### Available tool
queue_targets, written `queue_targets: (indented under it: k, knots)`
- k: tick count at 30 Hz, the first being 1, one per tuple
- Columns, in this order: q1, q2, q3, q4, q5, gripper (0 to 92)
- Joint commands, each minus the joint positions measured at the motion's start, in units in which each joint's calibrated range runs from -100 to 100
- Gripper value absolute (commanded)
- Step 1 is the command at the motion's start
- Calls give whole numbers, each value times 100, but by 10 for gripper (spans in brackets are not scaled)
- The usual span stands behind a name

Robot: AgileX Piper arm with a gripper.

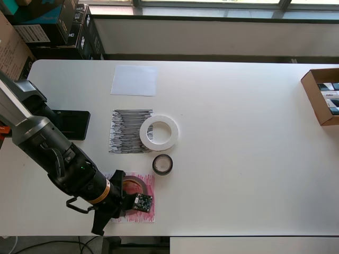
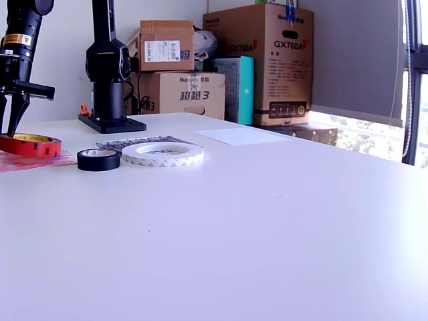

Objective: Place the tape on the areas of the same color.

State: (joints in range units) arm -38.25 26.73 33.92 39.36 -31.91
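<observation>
While red roll point(image 2: 29, 144) lies flat | boxes point(image 2: 264, 63): "GX760A", "超越3"

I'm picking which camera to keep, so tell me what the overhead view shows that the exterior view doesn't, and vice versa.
Only overhead: the open cardboard box at the table's right edge, and the full outlines of the black sheet and red sheet.
Only exterior: the "GX760A" and "超越3" labels on the stacked cartons behind the table.
Both: the white ring overlapping the black sheet, the black roll on bare table, the red roll on the red sheet, and the white sheet.

Overhead looks straight down on whole table point(image 1: 238, 174); exterior sits low at table edge, sharing the tapes and sheets
</observation>
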Motion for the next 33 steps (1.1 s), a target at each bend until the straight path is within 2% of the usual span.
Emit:
queue_targets:
  k: [1, 18, 20, 27, 33]
  knots:
    - [7, -25, 84, -3, -34, 3]
    - [7, 40, -16, -11, -67, 12]
    - [7, 40, -16, -11, -67, 54]
    - [7, 40, -16, -11, -67, 293]
    - [7, 40, -7, -11, -140, 385]
